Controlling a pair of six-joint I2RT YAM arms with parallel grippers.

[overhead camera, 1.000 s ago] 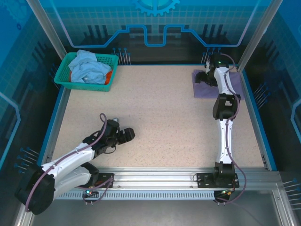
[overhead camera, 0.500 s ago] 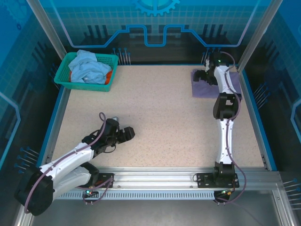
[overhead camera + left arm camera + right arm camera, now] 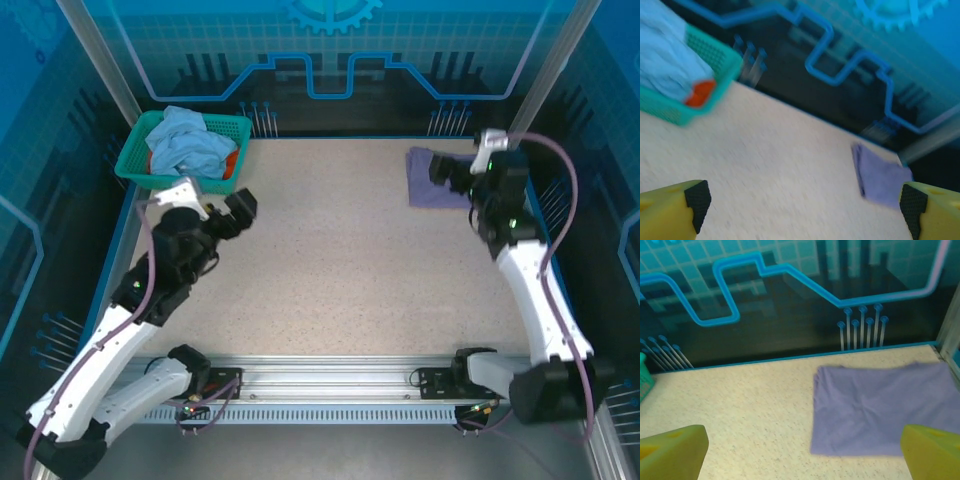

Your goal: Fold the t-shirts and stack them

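Top external view: two robot arms rise from the near edge of a speckled desk (image 3: pixel 340 270). Its bare middle is presumably kept free as folding space. Farther in, the left gripper (image 3: pixel 240 206) hovers just in front of a teal mesh basket (image 3: pixel 135 172), spread wide and empty, likely positioned to fetch the next garment. Opposite, the right gripper (image 3: pixel 441 168) hangs over a lavender-purple t-shirt (image 3: pixel 425 188), also wide and holding nothing. That shirt lies folded into a flat rectangle near the far right corner, probably parked there as the base of the stack. At the far left corner, the basket holds a crumpled light-blue t-shirt (image 3: pixel 185 145) with an orange t-shirt (image 3: pixel 232 163) peeking out beneath, both not yet folded.
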